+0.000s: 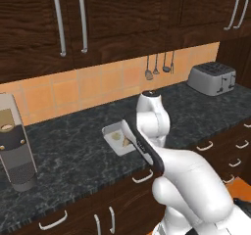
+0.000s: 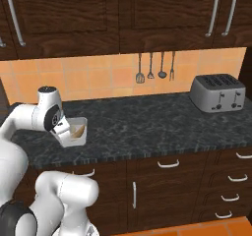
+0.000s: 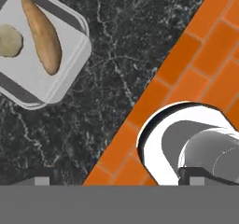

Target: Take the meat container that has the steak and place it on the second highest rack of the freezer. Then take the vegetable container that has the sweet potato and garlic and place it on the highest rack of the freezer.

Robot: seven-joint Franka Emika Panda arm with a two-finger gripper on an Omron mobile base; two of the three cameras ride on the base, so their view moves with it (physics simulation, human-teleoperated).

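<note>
Right now my gripper (image 3: 116, 181) hangs with fingers spread, empty, the vegetable container (image 3: 56, 85) with sweet potato (image 3: 42, 31) and garlic (image 3: 9, 41) off up-left; descending straight, I'd probably miss its rim.
</note>
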